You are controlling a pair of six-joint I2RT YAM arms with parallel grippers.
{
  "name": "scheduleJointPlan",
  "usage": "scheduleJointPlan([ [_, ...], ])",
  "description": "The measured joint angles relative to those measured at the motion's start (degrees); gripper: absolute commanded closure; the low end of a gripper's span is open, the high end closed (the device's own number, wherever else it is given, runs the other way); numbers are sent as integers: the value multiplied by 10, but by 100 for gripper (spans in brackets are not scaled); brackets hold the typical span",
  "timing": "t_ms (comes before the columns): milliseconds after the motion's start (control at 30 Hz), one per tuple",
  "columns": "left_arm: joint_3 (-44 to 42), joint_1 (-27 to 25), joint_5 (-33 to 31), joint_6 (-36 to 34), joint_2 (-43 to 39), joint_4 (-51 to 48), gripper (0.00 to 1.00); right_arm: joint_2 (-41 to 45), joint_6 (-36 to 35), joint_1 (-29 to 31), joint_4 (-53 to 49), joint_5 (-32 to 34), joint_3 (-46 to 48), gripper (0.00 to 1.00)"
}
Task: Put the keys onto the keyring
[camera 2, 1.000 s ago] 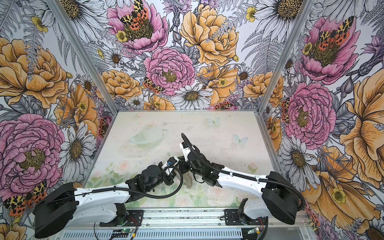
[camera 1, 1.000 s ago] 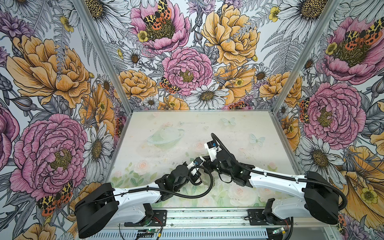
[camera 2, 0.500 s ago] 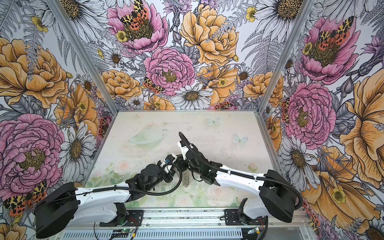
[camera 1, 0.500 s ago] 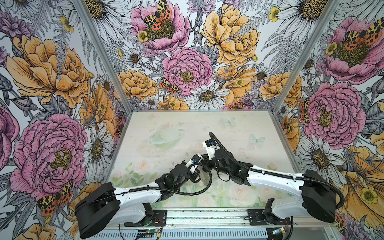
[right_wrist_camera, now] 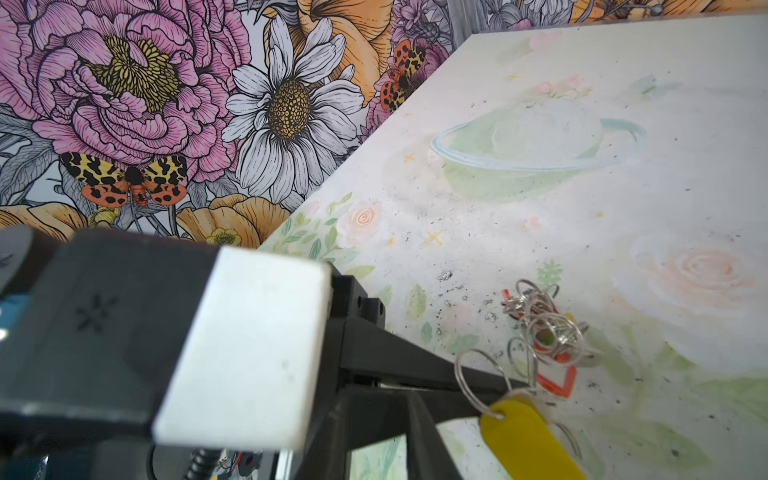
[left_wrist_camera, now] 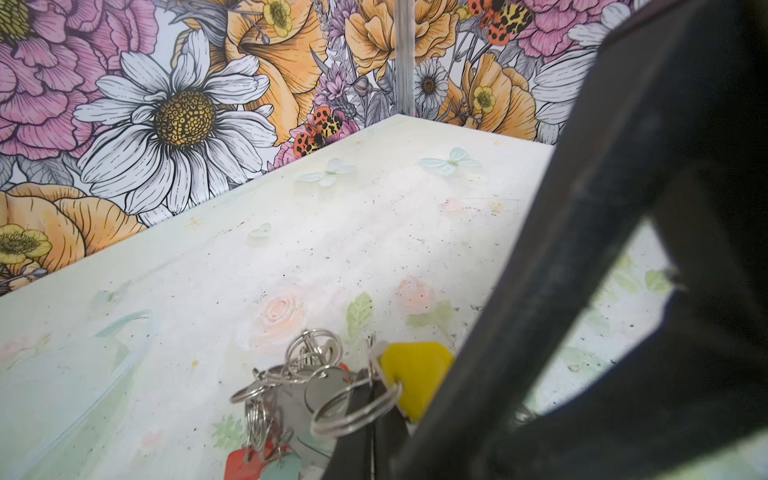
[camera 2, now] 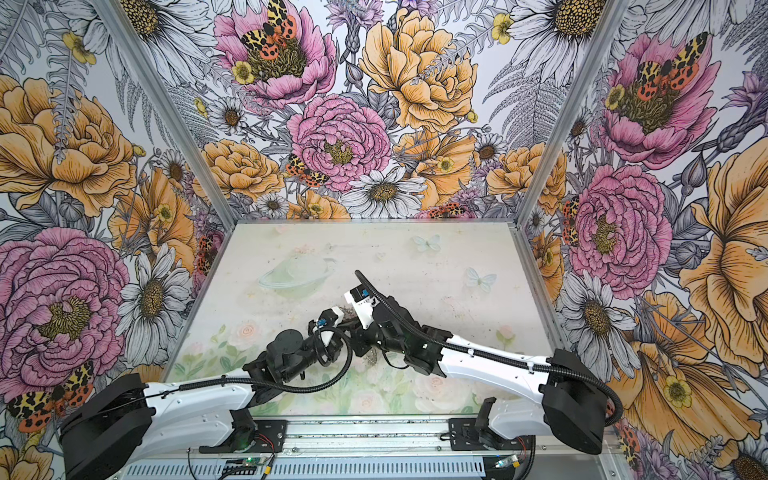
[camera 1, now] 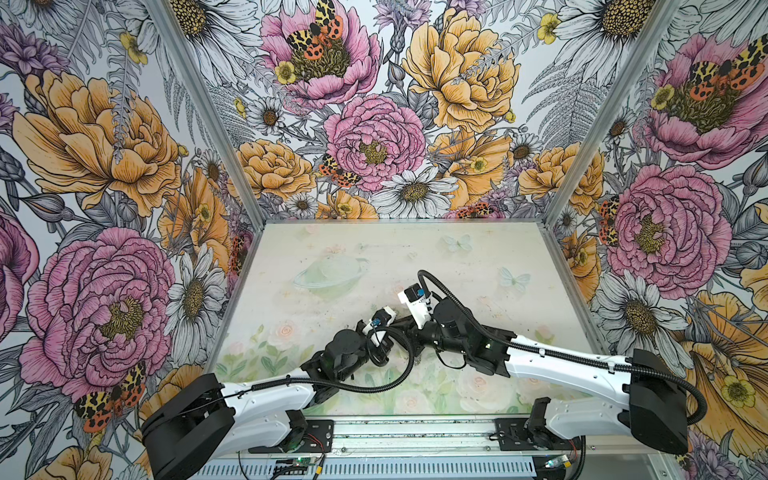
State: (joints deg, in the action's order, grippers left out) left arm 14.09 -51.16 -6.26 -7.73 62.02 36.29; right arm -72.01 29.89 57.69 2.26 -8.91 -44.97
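1. Yellow-tagged key (left_wrist_camera: 415, 374): oblong tag, silver split ring; held nr front-middle of table (right_wrist_camera: 623, 249).
2. Ring pinched by clenched L gripper (left_wrist_camera: 370, 419); R gripper (camera 1: 409, 330) is opening.
3. Keyring (right_wrist_camera: 544, 328), tangled silver rings, hangs beside.

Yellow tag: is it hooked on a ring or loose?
Hooked. In the right wrist view a silver ring passes through the hole at the end of the yellow tag.

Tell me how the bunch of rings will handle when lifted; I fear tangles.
The bunch of rings would probably hang floppy and shift, being many loose pieces linked together. It likely snags easily, since they overlap. The yellow tag would probably swing, being attached at one end only.
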Motion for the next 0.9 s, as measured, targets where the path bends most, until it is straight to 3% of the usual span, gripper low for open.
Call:
scheduleJointPlan([
  [300, -5, 20, 87, -23, -56, 8, 100, 91, -42, -45, -71, 1, 7, 64],
  [533, -5, 41, 182, -47, -96, -38, 100, 104, -87, -63, -107, -3, 7, 62],
  [900, -5, 76, 331, -77, -139, -99, 100, 113, -170, -63, -124, -93, 38, 76],
])
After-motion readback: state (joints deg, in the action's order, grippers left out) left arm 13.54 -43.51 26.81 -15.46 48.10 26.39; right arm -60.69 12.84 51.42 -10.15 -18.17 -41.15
